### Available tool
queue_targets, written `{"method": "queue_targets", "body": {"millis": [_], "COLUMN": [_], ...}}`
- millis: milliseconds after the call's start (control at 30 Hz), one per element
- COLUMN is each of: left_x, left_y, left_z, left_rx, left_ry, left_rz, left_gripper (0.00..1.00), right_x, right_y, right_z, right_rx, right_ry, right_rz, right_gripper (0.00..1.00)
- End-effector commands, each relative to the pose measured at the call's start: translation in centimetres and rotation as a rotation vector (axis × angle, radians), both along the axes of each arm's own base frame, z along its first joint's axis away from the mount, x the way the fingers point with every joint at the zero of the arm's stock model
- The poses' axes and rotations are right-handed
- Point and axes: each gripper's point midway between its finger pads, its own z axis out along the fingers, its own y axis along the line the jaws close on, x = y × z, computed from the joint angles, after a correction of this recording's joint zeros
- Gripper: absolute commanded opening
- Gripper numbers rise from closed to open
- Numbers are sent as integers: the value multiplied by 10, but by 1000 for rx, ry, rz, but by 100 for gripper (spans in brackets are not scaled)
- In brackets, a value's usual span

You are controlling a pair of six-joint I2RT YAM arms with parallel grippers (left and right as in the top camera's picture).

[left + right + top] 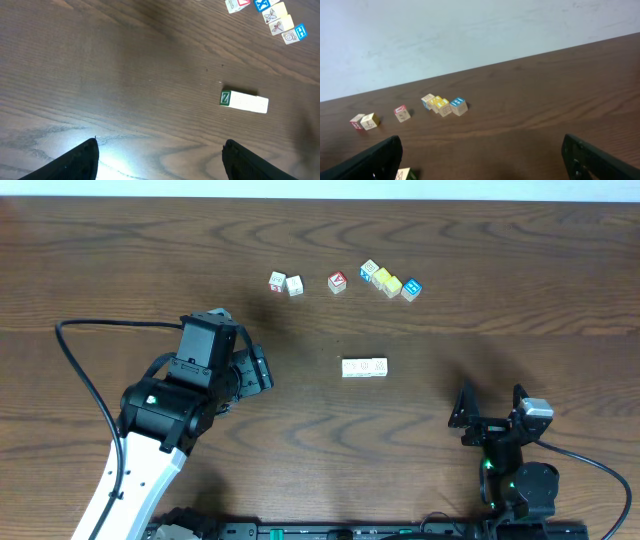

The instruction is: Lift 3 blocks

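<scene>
The left arm [130, 480] is being seen as a long white link capped by rounded black joint housings, with a boxy black wrist block [205, 340] being carried beyond them. A small green light [152, 398] is being shown on the black housing. A thin black cable [100, 322] is being looped out from the wrist block and back along the white link. The left gripper [262, 368] is being shown in black, its fingers [75, 162] being seen as dark, matte wedges. The right arm [520, 485] is being shown compact and all black, with green lights [487, 465] being lit on it and a silver-grey block [537, 410] being carried beside the right gripper [492, 402], whose fingers [367, 162] are likewise being seen as black. A second black cable [590, 460] is being trailed from this arm.
</scene>
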Motion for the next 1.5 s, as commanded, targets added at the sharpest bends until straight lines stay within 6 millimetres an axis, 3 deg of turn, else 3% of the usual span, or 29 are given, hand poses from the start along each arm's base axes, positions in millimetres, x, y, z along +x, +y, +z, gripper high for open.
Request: {"method": "queue_targets", "body": {"millis": [0,833,1133,1300,1467], "left_x": [3,-1,-8,-28,-52], "left_y": [3,5,15,21,30], "left_z": [3,0,0,-9,-32], "left_rx": [16,23,87,168,238], "left_ry": [-11,11,6,-9,-84], "left_rz": [6,5,-14,-153,-284], "left_gripper": [79,79,79,79,80], "right_x": [0,0,0,0,0], "right_y": [-3,-3,-3,-3,-3], "right_z": [0,0,0,0,0], "right_rx": [-12,-12,-12,-12,-12], "right_ry": [-3,-3,-3,-3,-3], "right_rz": [-10,-9,-9,-10,-9], "right_gripper": [99,99,99,99,99]}}
